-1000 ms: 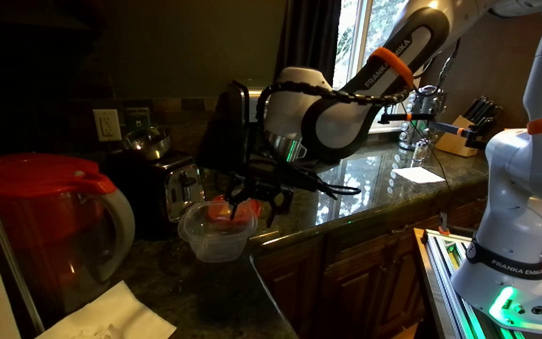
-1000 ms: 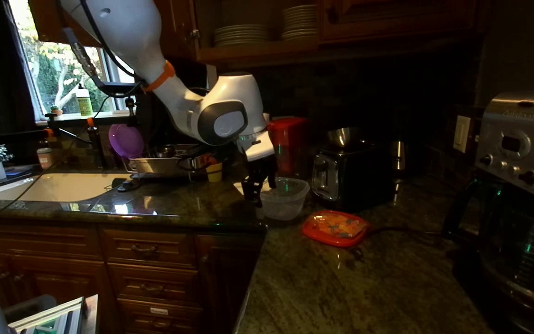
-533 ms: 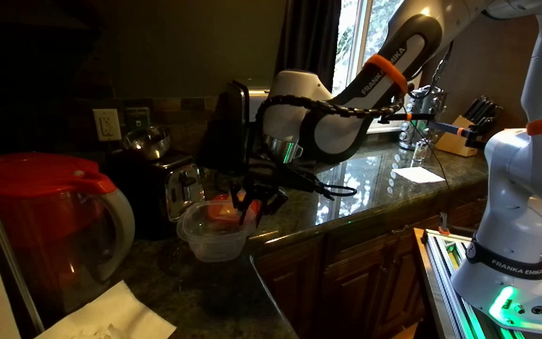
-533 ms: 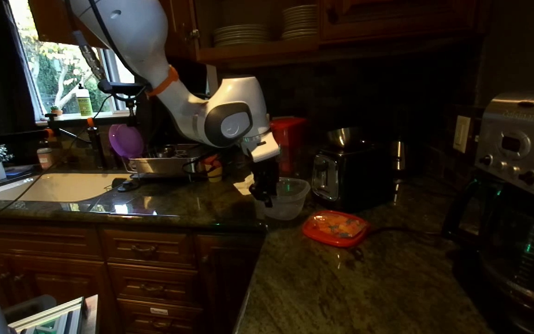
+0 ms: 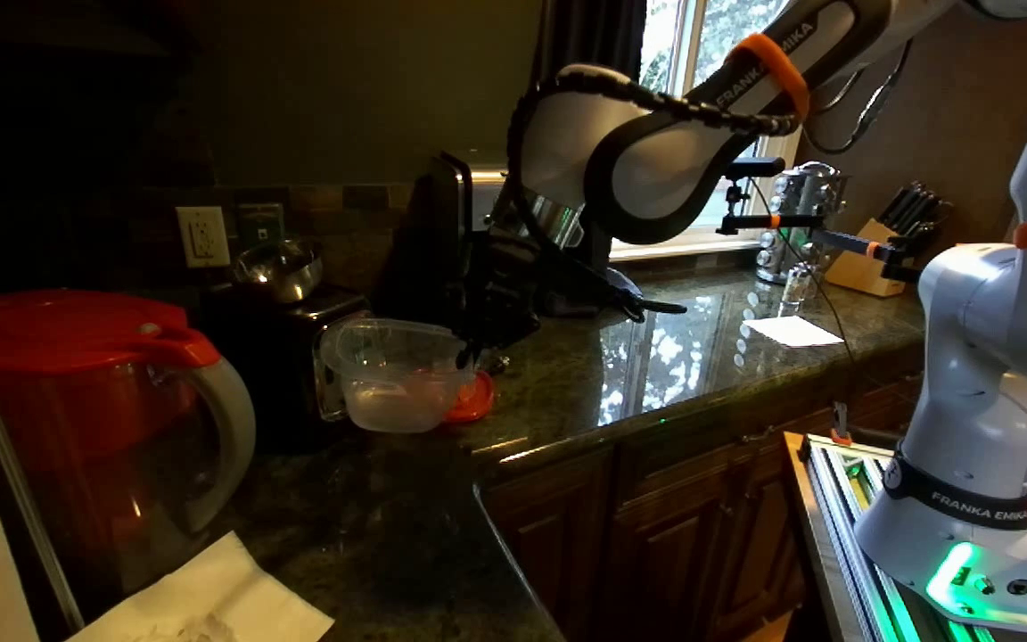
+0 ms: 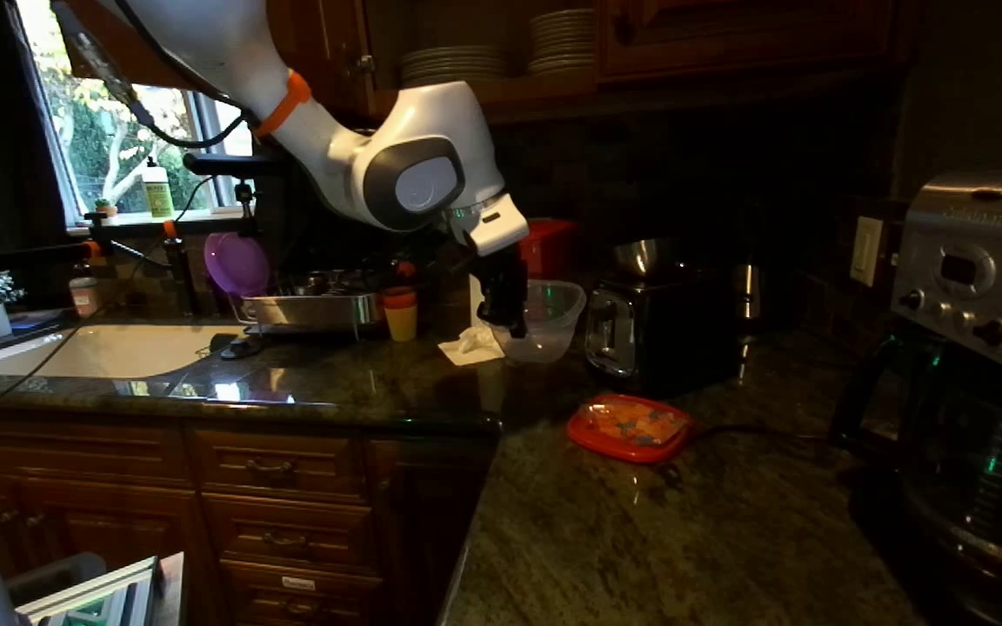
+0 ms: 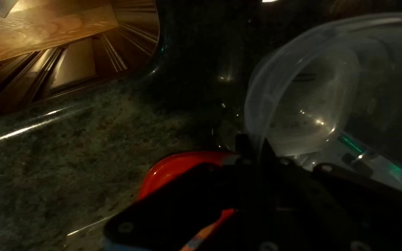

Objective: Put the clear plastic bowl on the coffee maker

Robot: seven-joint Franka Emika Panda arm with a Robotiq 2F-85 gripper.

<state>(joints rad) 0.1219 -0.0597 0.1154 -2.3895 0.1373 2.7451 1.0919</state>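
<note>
The clear plastic bowl [image 5: 398, 392] hangs above the counter, its rim pinched in my gripper [image 7: 255, 148]. In the wrist view one black finger lies outside the bowl wall and one inside, with the rim squeezed between them. An exterior view puts the bowl [image 6: 546, 326] left of the toaster, off the counter surface, with the dark gripper [image 6: 514, 326] at its near-left rim. The coffee maker [image 6: 979, 269], with its silver front and control panel, stands far to the right in that view. Its top is partly cut by shadow.
A red lid [image 6: 630, 428] lies on the counter between bowl and coffee maker. The chrome-fronted toaster [image 6: 657, 326] carries a metal bowl [image 6: 640, 256]. A red-topped pitcher [image 5: 86, 401] and a paper towel [image 5: 228, 597] are nearby. An open cupboard with plates [image 6: 453, 65] hangs overhead.
My gripper has come together on the bowl's rim. Arm and bowl have then risen from the counter, uncovering more of the red lid.
</note>
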